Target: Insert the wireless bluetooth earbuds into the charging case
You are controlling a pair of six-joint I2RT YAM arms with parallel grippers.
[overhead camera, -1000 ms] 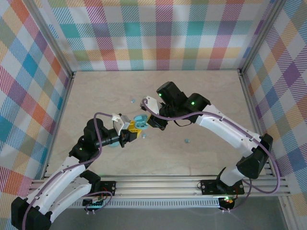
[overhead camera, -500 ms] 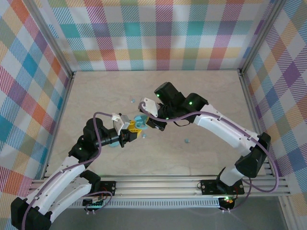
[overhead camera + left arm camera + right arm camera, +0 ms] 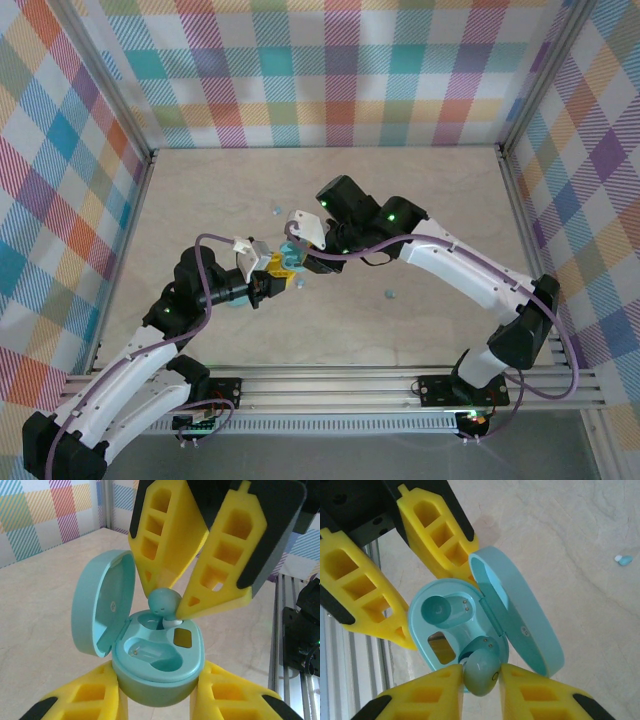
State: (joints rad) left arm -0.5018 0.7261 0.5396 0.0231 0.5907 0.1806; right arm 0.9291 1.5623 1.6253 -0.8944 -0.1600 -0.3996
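The left jaws are closed on the base of a small light-blue, rounded plastic charging case [image 3: 159, 672], their yellow ribbed fingers [image 3: 82, 700] pressing it from either side and holding it above the pale marble-patterned counter [image 3: 450, 200]. The case's hinged round lid [image 3: 102, 610] stands wide open to one side. The right jaws, seen from above meeting the left ones near the middle of the counter, are nearly closed, and their yellow fingertips [image 3: 442, 687] pinch one tiny pale blue-grey rounded earbud [image 3: 481, 672]. That earbud sits at the mouth of one of the case's two moulded sockets, and whether it is fully seated cannot be told. The other socket [image 3: 442, 611] lies bare, with two small metal contacts showing. A loose earbud of the same kind [image 3: 390, 294] lies on the counter well to the right of the case, and another [image 3: 275, 210] lies beyond it towards the back wall.
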